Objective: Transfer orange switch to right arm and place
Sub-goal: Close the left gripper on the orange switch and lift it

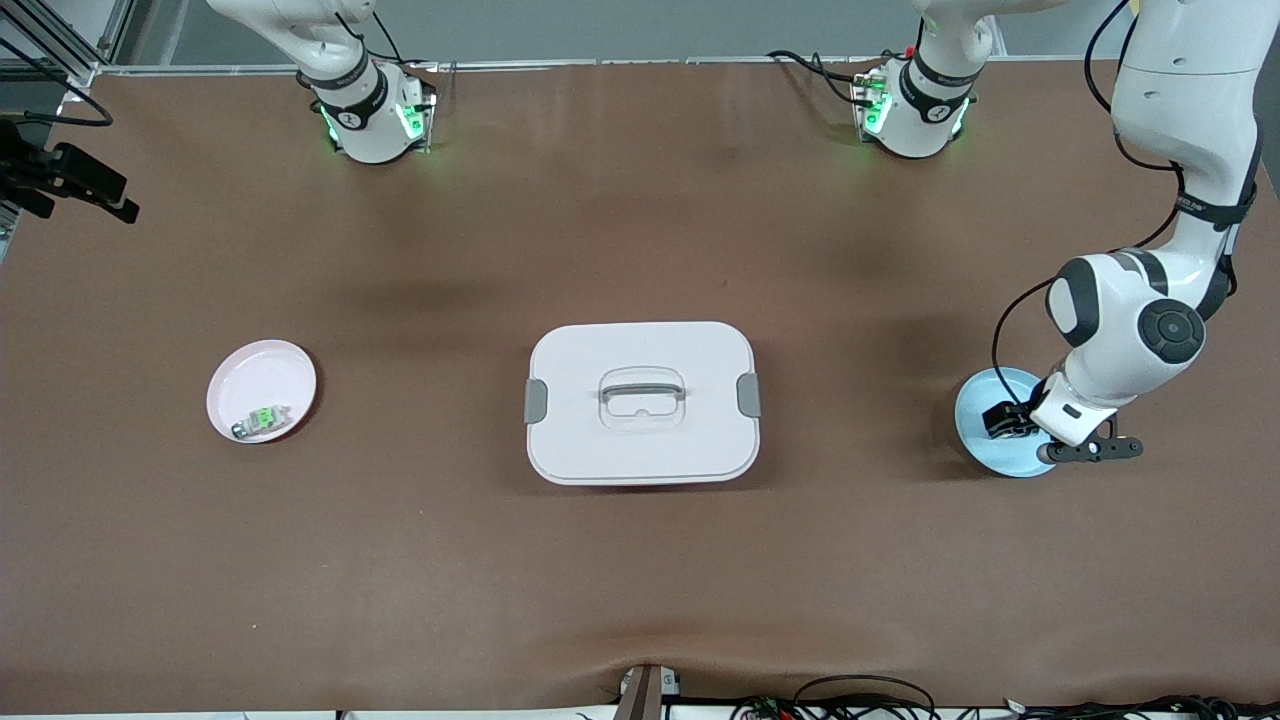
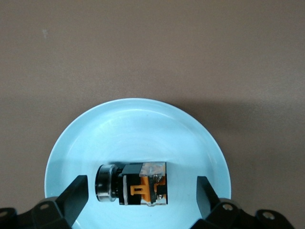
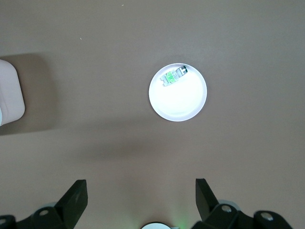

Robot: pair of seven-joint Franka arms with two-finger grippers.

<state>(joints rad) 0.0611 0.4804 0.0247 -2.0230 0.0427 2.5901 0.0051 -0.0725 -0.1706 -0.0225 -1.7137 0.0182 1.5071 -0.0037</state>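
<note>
Two plates sit at the table's ends with a white lidded box (image 1: 641, 402) between them. The blue plate (image 1: 978, 400) lies toward the left arm's end, and the orange switch (image 2: 138, 189) lies on its side in it, its round black-and-silver end pointing at one finger and its orange tab facing up. The left gripper (image 2: 138, 200) is low over this plate with its fingers (image 2: 76, 191) spread wide, one at each end of the switch. Neither finger touches the switch; a strip of bare plate shows at both ends, wider at the square end than at the round one. In the front view the left gripper (image 1: 1015, 420) covers the switch, so only the wrist view shows it.

The pink plate (image 1: 228, 380) lies toward the right arm's end and holds the green switch (image 1: 262, 420), near the rim closest to the front camera. The right gripper (image 3: 138, 202) waits high in the air, its fingers (image 3: 76, 193) wide apart and empty. Its wrist view looks down on the brown mat (image 3: 95, 71), with the pink plate (image 3: 181, 102) small below it and a corner of the box (image 3: 9, 90) at the edge. The right gripper itself is at the left edge of the front view; that arm's base (image 1: 365, 110) shows there too.
</note>
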